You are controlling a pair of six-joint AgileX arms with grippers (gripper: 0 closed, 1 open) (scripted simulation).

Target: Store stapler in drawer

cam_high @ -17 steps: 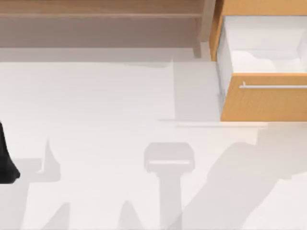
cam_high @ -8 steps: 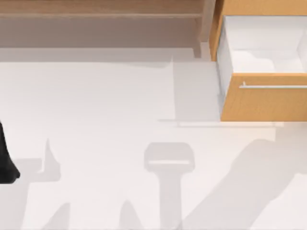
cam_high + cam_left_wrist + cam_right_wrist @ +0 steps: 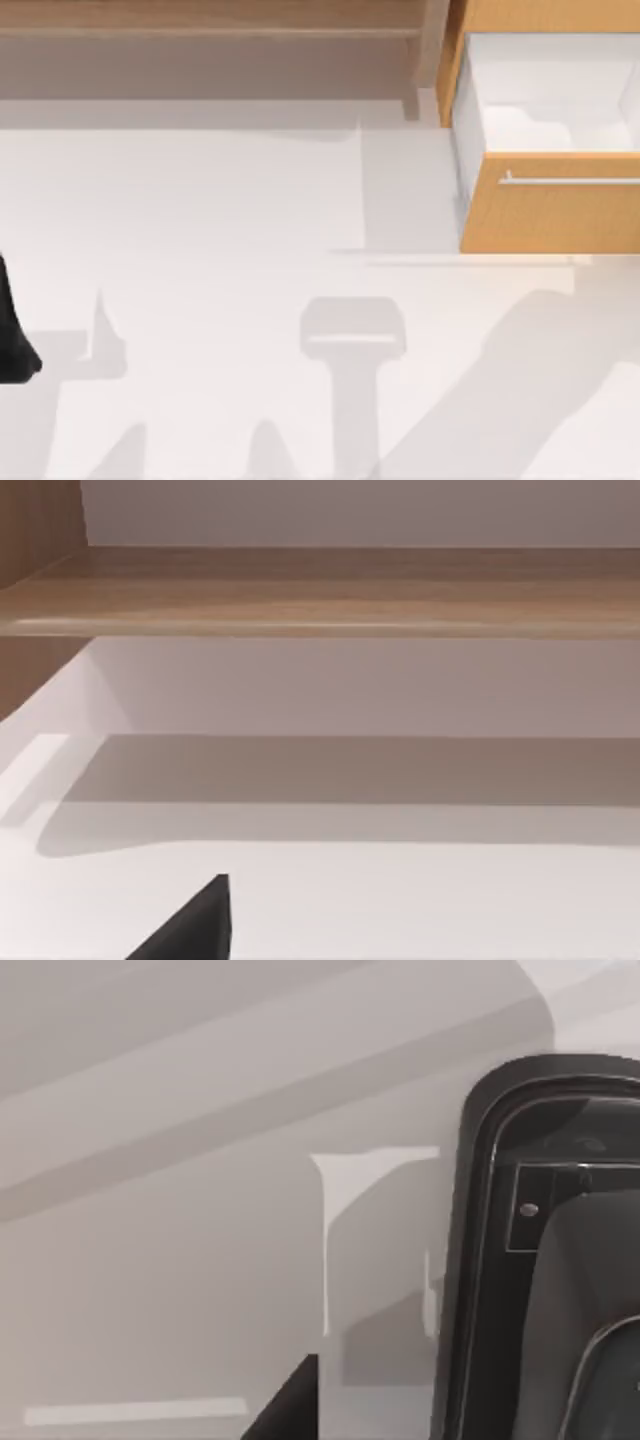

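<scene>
The drawer (image 3: 545, 215) has a matt orange-tan wood front, a thin silvery metal handle (image 3: 570, 181) and a smooth white inside. The shelf (image 3: 210, 20) is brown wood (faintly grained). The table (image 3: 220, 220) is matt white.

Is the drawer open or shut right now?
Open. In the top view the drawer is pulled out, its tan front and silver handle forward of the cabinet, its white inside exposed behind them.
</scene>
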